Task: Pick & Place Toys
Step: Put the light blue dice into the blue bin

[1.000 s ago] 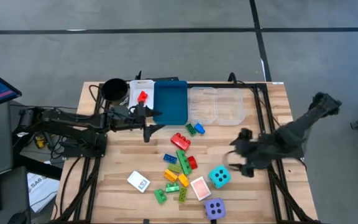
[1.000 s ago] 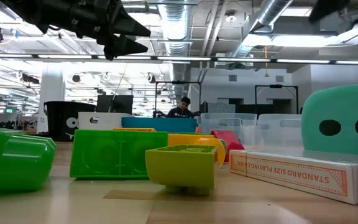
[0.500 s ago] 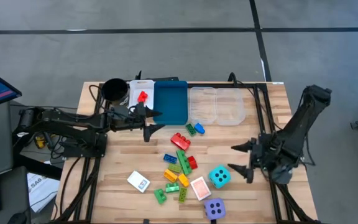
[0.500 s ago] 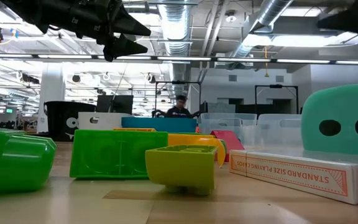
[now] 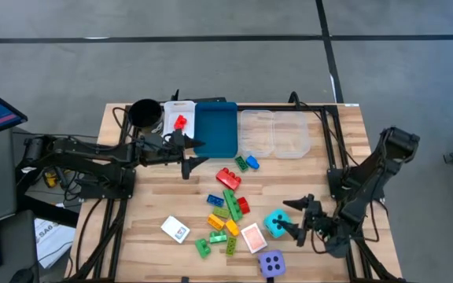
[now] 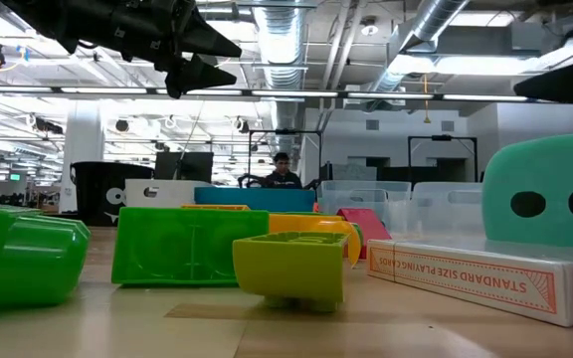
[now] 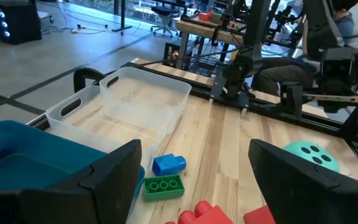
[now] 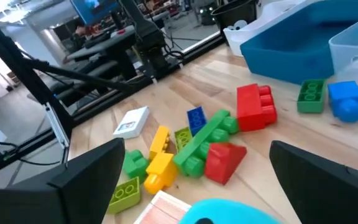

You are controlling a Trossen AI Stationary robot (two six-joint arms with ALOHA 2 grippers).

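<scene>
The toys lie scattered over the middle and near part of the wooden tabletop (image 5: pixel 132 236): a red brick (image 5: pixel 227 177) with a green and a blue brick (image 5: pixel 252 163) just beyond it toward the trays, a loose cluster of green, yellow, blue and red bricks (image 5: pixel 225 212) nearer, a white card box (image 5: pixel 175 229) off to the left, a pink-backed card box (image 5: pixel 253 237) just left of the cyan die (image 5: pixel 276 223), and the purple die (image 5: pixel 271 263) at the near edge. From table height, the long side of a card box (image 6: pixel 476 270) reads "STANDARD SIZE PLAYING CARDS" in red capitals. Along the far edge stand a black cup (image 5: pixel 144 112), a white tray (image 5: pixel 178 119) with one red brick (image 5: pixel 180 122) inside, a blue tray (image 5: pixel 215 128) and two clear trays (image 5: pixel 274 133). The left tool (image 5: pixel 187 156) hangs above the tabletop just near of the white and blue trays, its fingers spread apart with nothing between them. The right tool (image 5: pixel 292 217) hangs well above the tabletop at the near right, its fingers wide apart and empty, pointing left with one fingertip well above the cyan die. Beyond the tabletop a person (image 6: pixel 283 171) sits at a desk in the room.
</scene>
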